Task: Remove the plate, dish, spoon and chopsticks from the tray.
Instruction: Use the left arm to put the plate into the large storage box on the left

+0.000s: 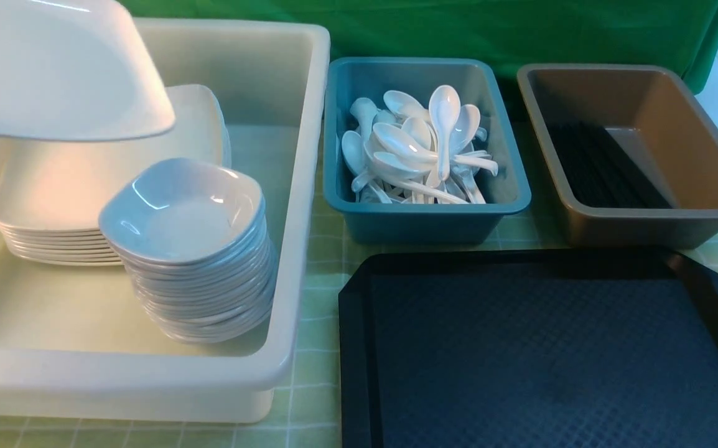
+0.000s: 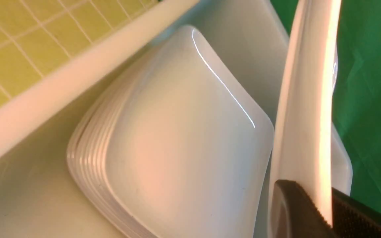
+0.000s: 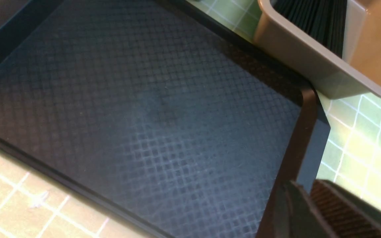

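Now | plate [image 1: 54,68] tilted, rim clamped by left fingers [image 2: 293,215] | above plate stack [image 1: 54,211]

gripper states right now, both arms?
Left gripper: closed on the plate edge.
Right gripper: closed, holding nothing.

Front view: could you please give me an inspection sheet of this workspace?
Surface: green-checked tablecloth.
Job's things: large glossy white square plate held over cream plastic tub; black diamond-textured tray, nothing seen on it; white soup spoons in teal bin; thin black chopsticks in brown bin.
Clutter: stacked square plates and small dishes in tub.
Grippers: left gripper shut on plate's rim; right gripper shut, holding nothing.
Cables: nothing seen.
Surroundings: green cloth backdrop.
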